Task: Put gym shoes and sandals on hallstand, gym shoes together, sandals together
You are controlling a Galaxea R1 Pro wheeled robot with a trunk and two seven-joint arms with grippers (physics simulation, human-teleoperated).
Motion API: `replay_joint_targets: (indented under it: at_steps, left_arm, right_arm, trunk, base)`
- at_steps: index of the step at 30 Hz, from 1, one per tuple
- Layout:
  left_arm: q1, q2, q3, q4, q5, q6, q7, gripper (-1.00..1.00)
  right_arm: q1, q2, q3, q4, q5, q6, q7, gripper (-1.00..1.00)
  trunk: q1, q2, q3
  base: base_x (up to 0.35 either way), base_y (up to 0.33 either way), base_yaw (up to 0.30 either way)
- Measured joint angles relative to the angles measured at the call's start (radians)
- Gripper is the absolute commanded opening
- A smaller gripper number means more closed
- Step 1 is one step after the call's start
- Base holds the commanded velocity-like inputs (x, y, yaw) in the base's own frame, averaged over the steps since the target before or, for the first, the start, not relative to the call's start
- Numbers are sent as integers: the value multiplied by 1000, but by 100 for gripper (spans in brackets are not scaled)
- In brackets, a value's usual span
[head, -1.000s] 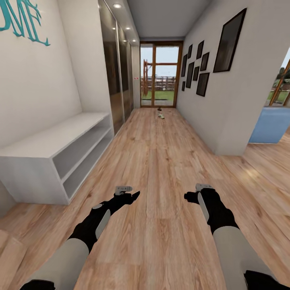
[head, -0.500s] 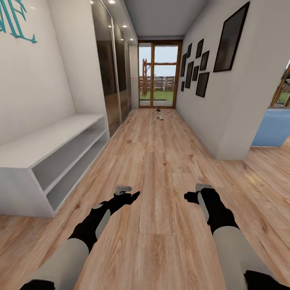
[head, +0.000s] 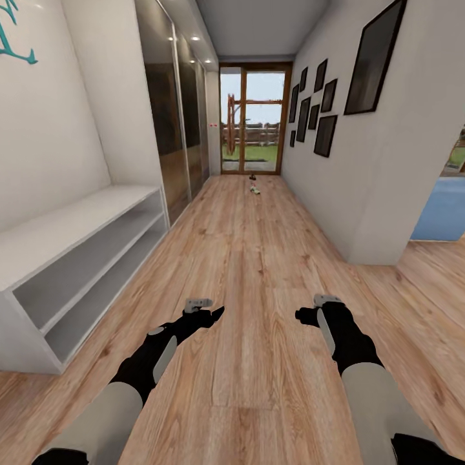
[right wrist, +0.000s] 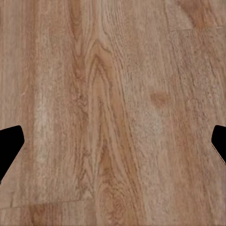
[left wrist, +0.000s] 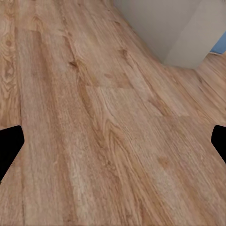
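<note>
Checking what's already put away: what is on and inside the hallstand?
The hallstand shows a bare bench top and two bare shelves. The shelves' near ends are partly hidden. Small shoes lie on the floor near the far door.

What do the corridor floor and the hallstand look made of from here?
The corridor floor looks like light brown wood plank or laminate: grain, knots and board seams show, with a low sheen. The hallstand looks like painted or laminated board, matte pale grey-white, with flat, grainless faces; it could be either.

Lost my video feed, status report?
Left gripper and right gripper open, empty. Shoes far down corridor floor by glass door. Hallstand at left. Path unobstructed.
</note>
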Motion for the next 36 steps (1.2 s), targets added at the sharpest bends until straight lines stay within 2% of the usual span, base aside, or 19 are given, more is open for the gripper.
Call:
replay_joint_targets:
  at_steps: [5, 13, 36]
  left_arm:
    - [0, 1, 1, -7, -3, 3, -1, 100]
    - [-1, 6, 2, -89, -5, 5, -1, 100]
    - [-1, 6, 3, -97, -1, 6, -3, 100]
  right_arm:
    - [0, -1, -1, -3, -4, 2, 1, 100]
    - [0, 0, 0, -9, -7, 3, 2, 100]
    - [0, 2, 1, -17, -5, 2, 0, 100]
  trunk:
    - [0, 0, 0]
    - [0, 0, 0]
    - [0, 0, 0]
  base:
    - [347, -84, 0]
    - [347, -81, 0]
    - [348, -68, 0]
